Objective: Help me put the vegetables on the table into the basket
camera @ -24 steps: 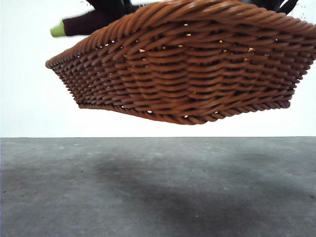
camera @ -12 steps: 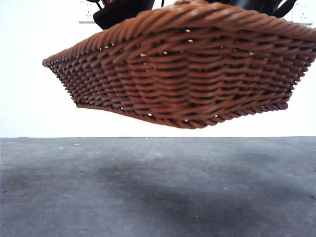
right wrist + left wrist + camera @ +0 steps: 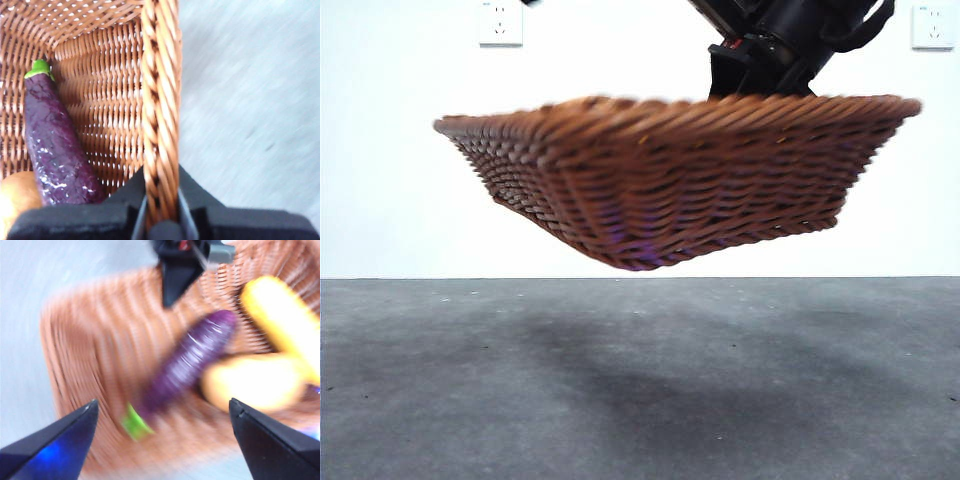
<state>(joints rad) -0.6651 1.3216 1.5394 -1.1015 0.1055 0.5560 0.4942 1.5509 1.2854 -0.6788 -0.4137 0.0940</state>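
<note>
The basket (image 3: 670, 180) hangs clear above the surface (image 3: 640, 390), tilted. The right gripper (image 3: 161, 220) has its jaws clamped on the basket's braided rim (image 3: 159, 100), one jaw inside, one outside. The eggplant (image 3: 55, 145) lies in the basket beside that rim, its inner end touching the potato (image 3: 255, 382). The corn cob (image 3: 282, 325) lies in the basket next to the potato. The left gripper (image 3: 162, 432) is above the basket, jaws spread apart, touching nothing.

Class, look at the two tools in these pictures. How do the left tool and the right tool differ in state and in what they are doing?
The right tool is shut on the basket rim, holding it above the table; the left tool is open and holds nothing. The right tool touches the wicker; the left tool hangs apart above the eggplant, corn cob and potato. Both have black jaws.
</note>
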